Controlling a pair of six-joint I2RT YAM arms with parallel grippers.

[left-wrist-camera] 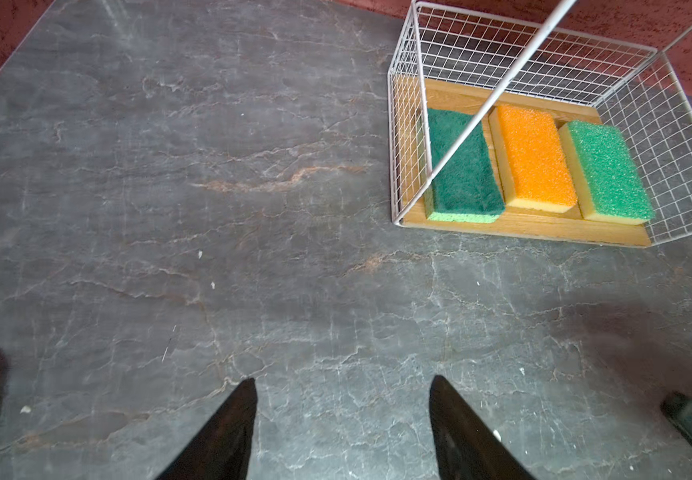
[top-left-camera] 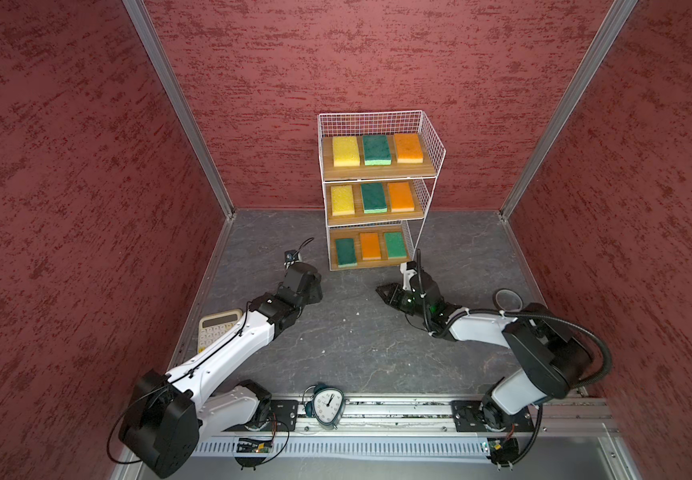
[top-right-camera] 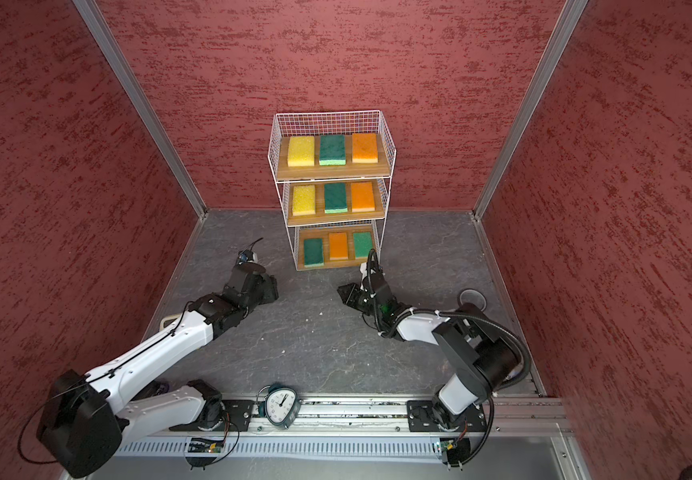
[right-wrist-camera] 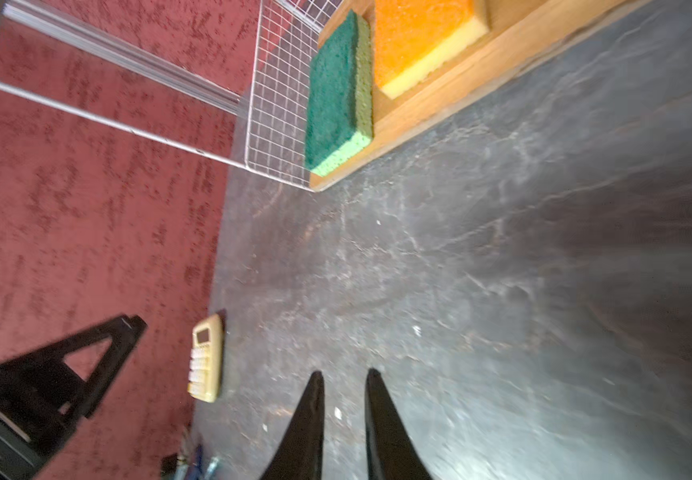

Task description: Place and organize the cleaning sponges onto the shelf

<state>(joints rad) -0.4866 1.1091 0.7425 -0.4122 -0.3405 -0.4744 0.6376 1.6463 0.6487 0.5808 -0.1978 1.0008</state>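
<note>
The shelf (top-left-camera: 432,137) stands at the back of the floor and holds all the cleaning sponges I see, three side by side per board. Yellow (top-left-camera: 345,151), dark green (top-left-camera: 376,149) and orange (top-left-camera: 408,148) lie on top, and the middle board (top-right-camera: 336,216) repeats that order. The bottom board holds dark green (left-wrist-camera: 462,166), orange (left-wrist-camera: 535,160) and lighter green (left-wrist-camera: 608,170). My left gripper (left-wrist-camera: 342,380) hangs open over bare floor, left of the shelf's front. My right gripper (right-wrist-camera: 344,374) is in front of the shelf's right corner. Its fingers are nearly together with nothing between them.
A cream calculator (top-left-camera: 217,330) lies by the left wall, partly under my left arm. An alarm clock (top-left-camera: 327,405) sits on the front rail. A round ring-shaped object (top-left-camera: 507,298) lies by the right arm. Red walls close in three sides.
</note>
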